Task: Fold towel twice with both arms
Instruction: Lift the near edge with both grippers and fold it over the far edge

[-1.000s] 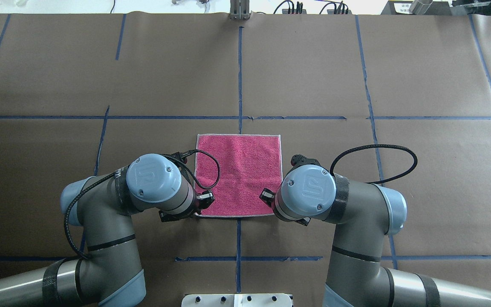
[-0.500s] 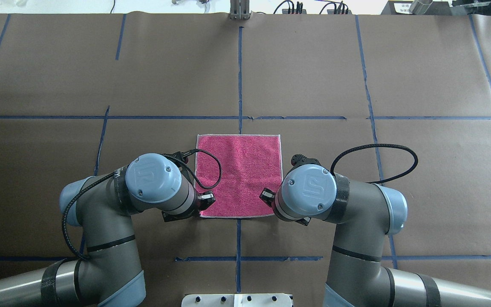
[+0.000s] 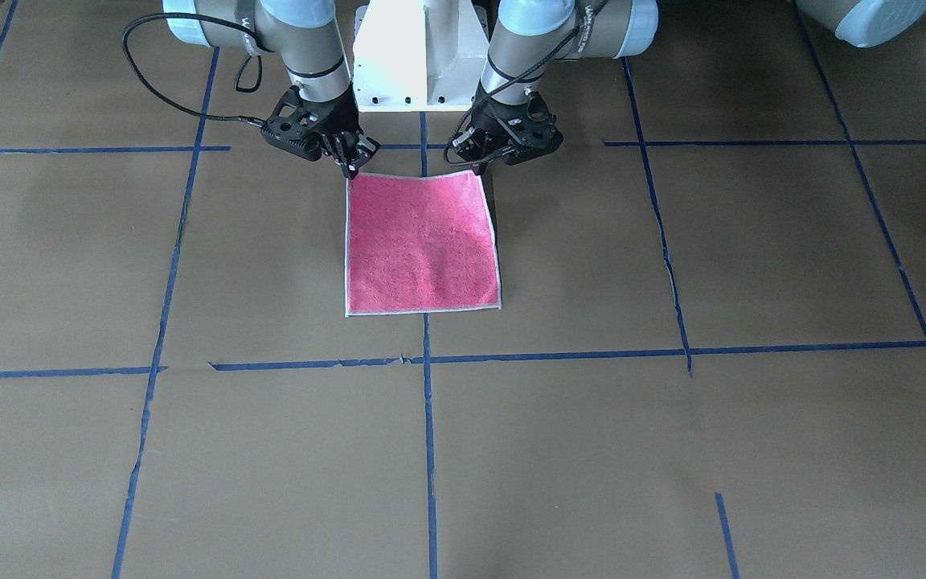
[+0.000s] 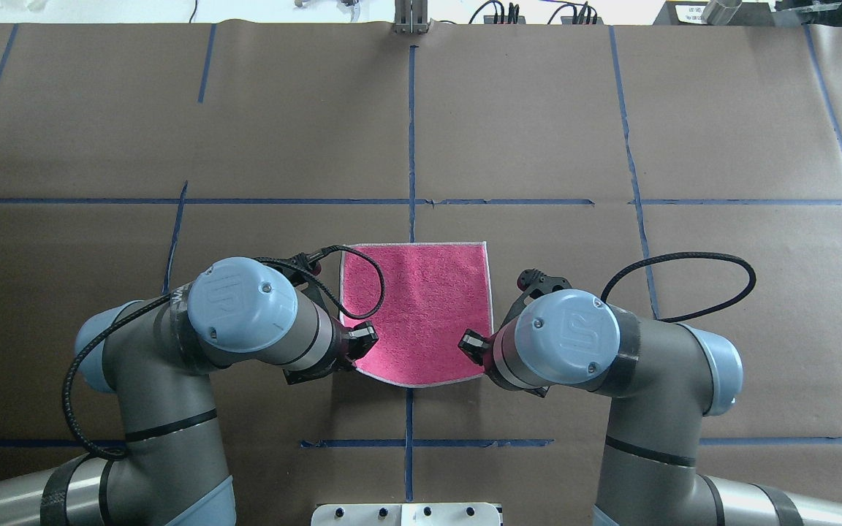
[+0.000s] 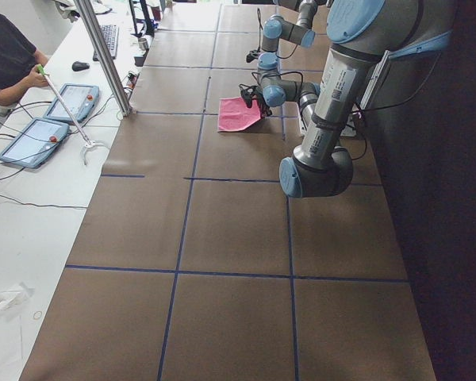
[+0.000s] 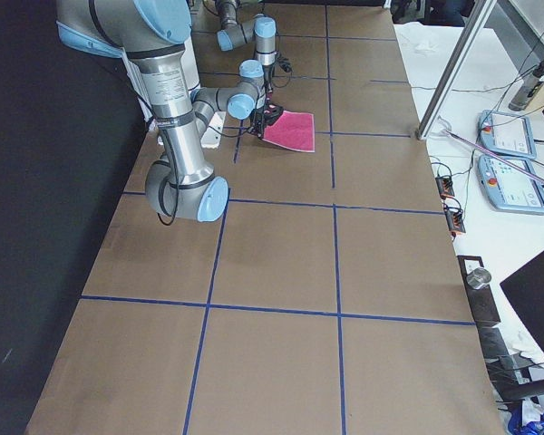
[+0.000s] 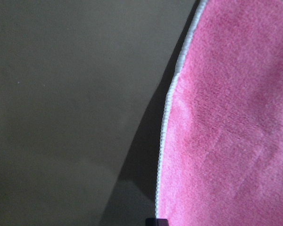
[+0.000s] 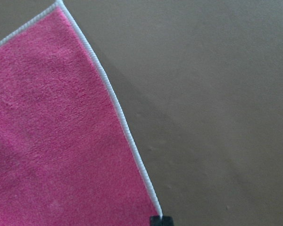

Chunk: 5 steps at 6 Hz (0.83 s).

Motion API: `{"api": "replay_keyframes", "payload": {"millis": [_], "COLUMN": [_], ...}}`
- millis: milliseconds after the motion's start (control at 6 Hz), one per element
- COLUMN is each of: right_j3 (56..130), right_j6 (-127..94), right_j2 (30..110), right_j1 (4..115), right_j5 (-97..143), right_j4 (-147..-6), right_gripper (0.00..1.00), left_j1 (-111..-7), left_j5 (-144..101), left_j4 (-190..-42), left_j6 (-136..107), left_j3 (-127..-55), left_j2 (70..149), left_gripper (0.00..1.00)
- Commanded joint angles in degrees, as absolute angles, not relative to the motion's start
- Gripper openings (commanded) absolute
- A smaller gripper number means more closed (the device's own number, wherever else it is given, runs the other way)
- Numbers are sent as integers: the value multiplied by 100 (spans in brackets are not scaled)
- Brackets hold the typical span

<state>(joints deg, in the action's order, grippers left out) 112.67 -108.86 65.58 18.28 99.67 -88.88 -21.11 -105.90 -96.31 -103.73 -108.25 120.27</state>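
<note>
Overhead exterior gives us the clearest layout: the towel (image 4: 417, 314) sits pink face up near the middle of the table (image 4: 611, 131), between the left arm (image 4: 245, 321) and the right arm (image 4: 567, 340). Its far edge lies flat on the brown covering, across the blue tape line (image 4: 411, 131) that runs away from the robot. Its near edge is raised and sags in a shallow curve between its two corners.

From the front-facing view we read the left end effector (image 3: 479, 167) as pinched tight on the towel's near left corner. The right end effector (image 3: 350, 167) is pinched tight on the near right corner. Both sets of fingers are drawn together at the cloth. The far hem (image 3: 423, 311) rests on the table, and the cloth slopes up from it toward the robot.

Each wrist camera shows us the whitish hem running away from the grasped corner, with a dark shadow on the table beside it. In the two side views we can make out the towel only as a small pink patch beside the arms.
</note>
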Motion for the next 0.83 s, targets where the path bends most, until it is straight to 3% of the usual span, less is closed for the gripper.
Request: {"api": "replay_keyframes", "payload": {"millis": [0, 667], "right_j3": [11400, 10470], "right_j6": [-10855, -10837], "right_j2": [6575, 5785], "right_j1": [2019, 2750], "right_j5": [9976, 10081], "right_j4": [-8886, -8824], "right_gripper": [2, 2], "left_j1": [-2162, -2654], "left_j5": [-10573, -10382], "left_j4": [-9624, -9860], "left_j6": [-10512, -10450], "left_j3": [-10908, -10320], "left_j2": [12041, 12111], "left_gripper": [0, 0]}}
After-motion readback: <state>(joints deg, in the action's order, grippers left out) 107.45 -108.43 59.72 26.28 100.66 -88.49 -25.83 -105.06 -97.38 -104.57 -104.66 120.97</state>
